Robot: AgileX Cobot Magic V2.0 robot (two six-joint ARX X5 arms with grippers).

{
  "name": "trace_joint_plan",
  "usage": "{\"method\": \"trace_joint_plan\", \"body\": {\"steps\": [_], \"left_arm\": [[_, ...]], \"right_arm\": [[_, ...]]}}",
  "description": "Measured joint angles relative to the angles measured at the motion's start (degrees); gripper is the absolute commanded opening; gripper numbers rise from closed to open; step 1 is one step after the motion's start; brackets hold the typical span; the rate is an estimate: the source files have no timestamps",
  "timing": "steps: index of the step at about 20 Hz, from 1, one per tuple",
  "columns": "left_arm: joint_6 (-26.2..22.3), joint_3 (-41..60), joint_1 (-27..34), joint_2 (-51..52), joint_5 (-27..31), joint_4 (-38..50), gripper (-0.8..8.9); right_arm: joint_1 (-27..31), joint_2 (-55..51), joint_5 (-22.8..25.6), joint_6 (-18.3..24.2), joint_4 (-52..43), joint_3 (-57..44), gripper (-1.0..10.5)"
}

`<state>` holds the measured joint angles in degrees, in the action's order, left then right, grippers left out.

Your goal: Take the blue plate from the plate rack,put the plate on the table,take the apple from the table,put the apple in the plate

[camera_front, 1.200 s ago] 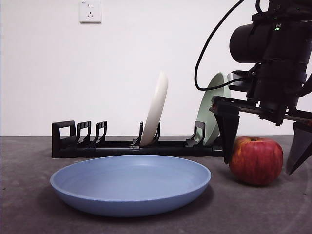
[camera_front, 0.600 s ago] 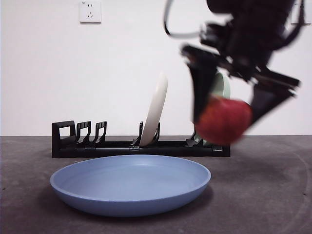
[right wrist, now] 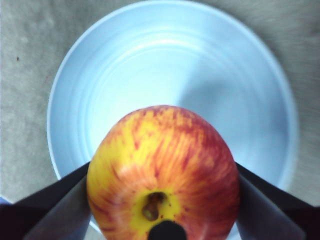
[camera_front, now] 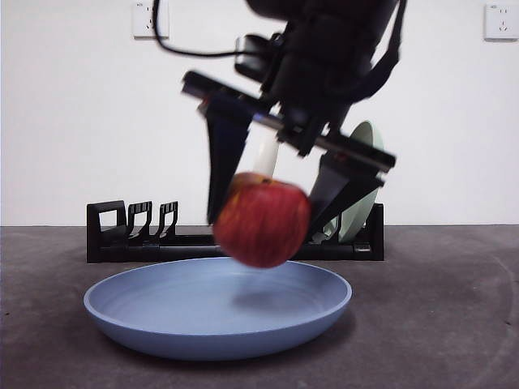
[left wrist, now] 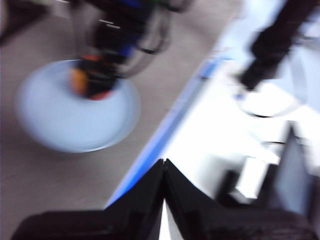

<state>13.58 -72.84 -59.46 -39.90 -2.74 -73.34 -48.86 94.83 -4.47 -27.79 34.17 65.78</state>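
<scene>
Now that the apple (camera_front: 262, 220) has been lifted off the table (camera_front: 438, 324) and swung across from beside the plate rack (camera_front: 122, 235), it hangs just above the blue plate (camera_front: 162, 312), clamped between the right gripper's (camera_front: 263, 215) jaws. Only lowering and release seem left, as the plate already lies flat in front of the rack. Drawn well back, the left gripper (left wrist: 164, 165) has its jaws pressed together on nothing
</scene>
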Motion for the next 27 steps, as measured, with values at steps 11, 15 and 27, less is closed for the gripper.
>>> {"method": "trace_joint_plan", "body": {"steps": [11, 15, 27], "left_arm": [[1.49, -0.55, 0.00, -1.25, 7.19, -2.38, -0.05], [1.49, -0.55, 0.00, -1.33, 7.19, -2.40, -0.05], [1.44, -0.55, 0.00, -1.33, 7.19, -2.40, -0.05]], "right_arm": [[-1.70, 6.32, 0.02, -0.09, -2.47, 0.00, 0.0], [-1.68, 6.69, 0.02, -0.09, -2.51, 0.24, 1.9], [-1.70, 7.37, 3.63, 3.34, 8.83, 11.89, 4.8]]}}
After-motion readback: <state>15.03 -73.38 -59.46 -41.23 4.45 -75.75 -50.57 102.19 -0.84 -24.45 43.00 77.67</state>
